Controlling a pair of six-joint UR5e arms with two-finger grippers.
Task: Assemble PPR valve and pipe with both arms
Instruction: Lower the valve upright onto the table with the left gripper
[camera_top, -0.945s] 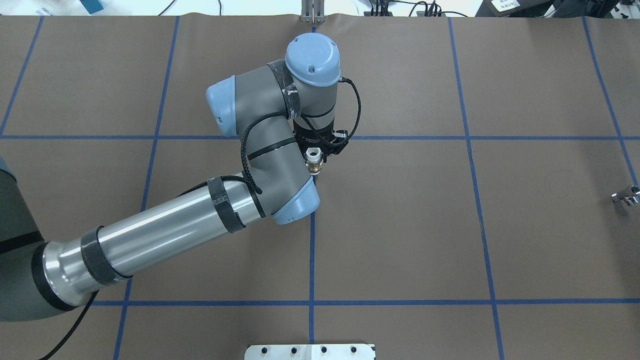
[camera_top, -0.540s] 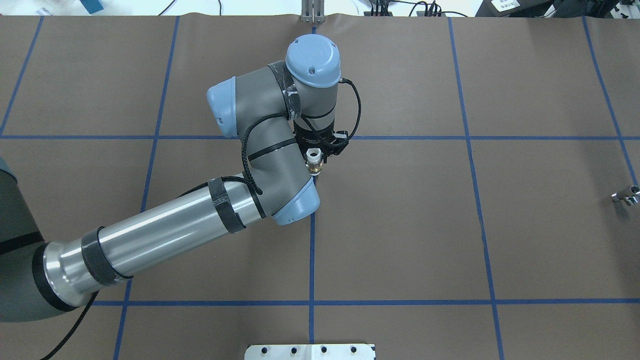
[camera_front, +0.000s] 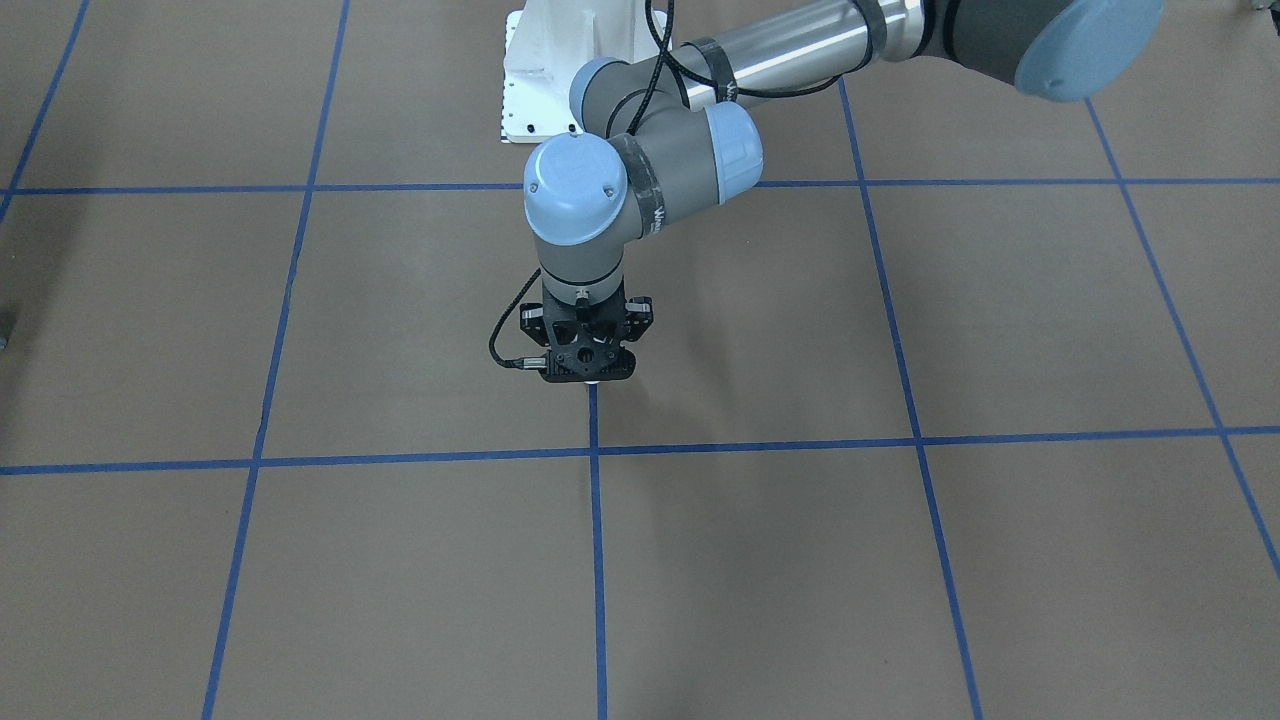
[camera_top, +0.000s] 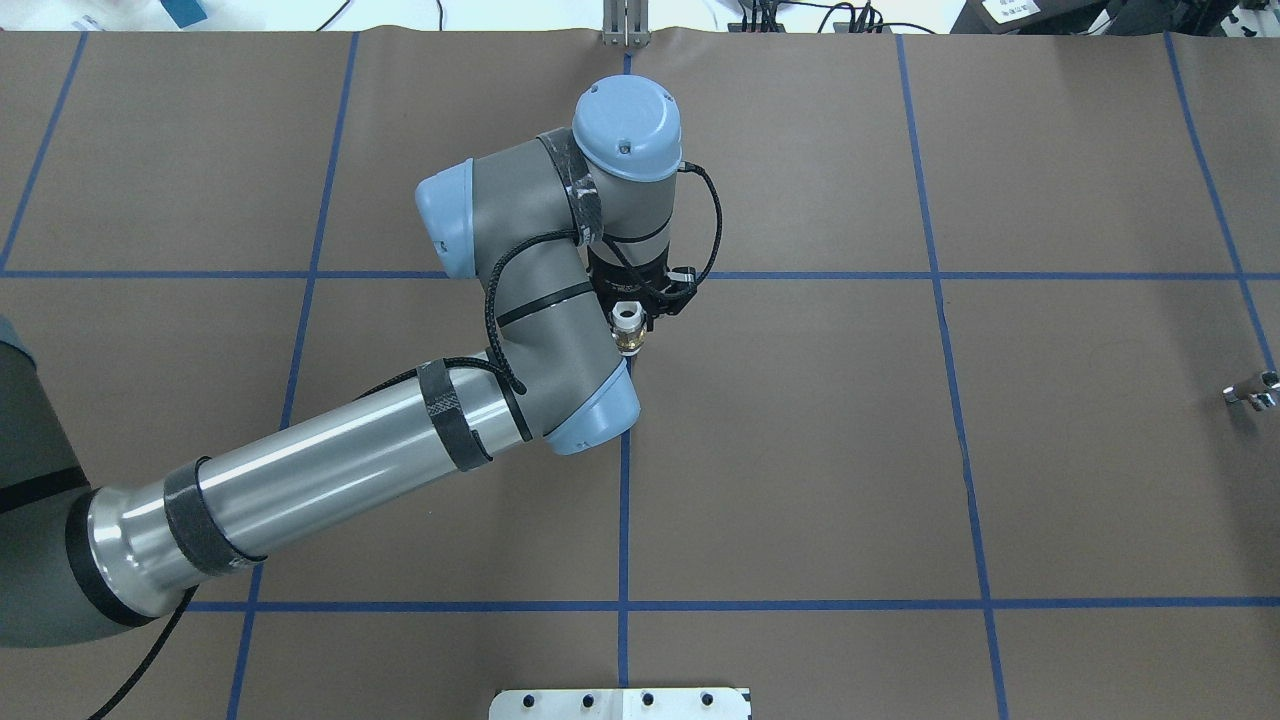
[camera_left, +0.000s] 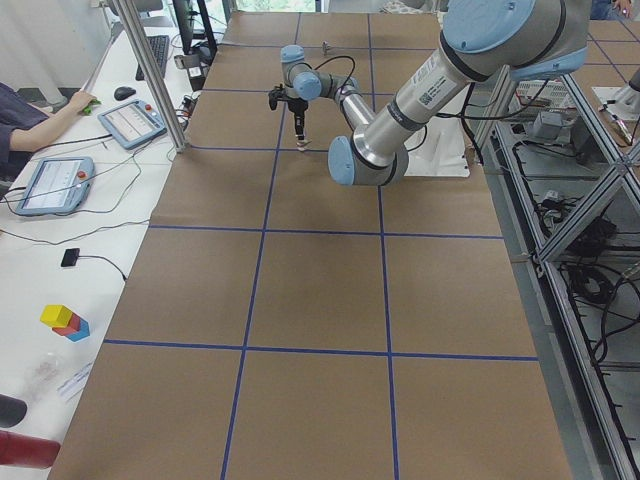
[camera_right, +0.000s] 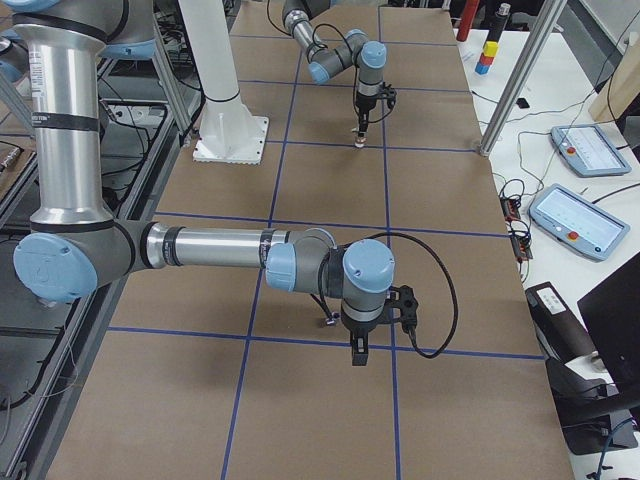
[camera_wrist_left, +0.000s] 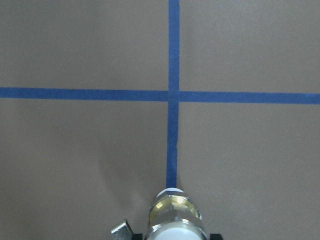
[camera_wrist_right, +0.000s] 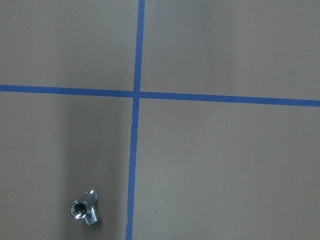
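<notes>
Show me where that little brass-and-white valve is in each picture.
Front-facing: valve, centre, only a white sliver shows.
Overhead: just above centre.
Left side: far, top middle.
Right side: far, top middle.
Left wrist: bottom edge, middle.
Right wrist: not in it.
Shared landmark: the blue tape line under it.

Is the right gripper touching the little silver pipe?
Apart. Exterior right view shows a gap between the right gripper and the pipe; the wrist view shows the pipe alone.
</notes>
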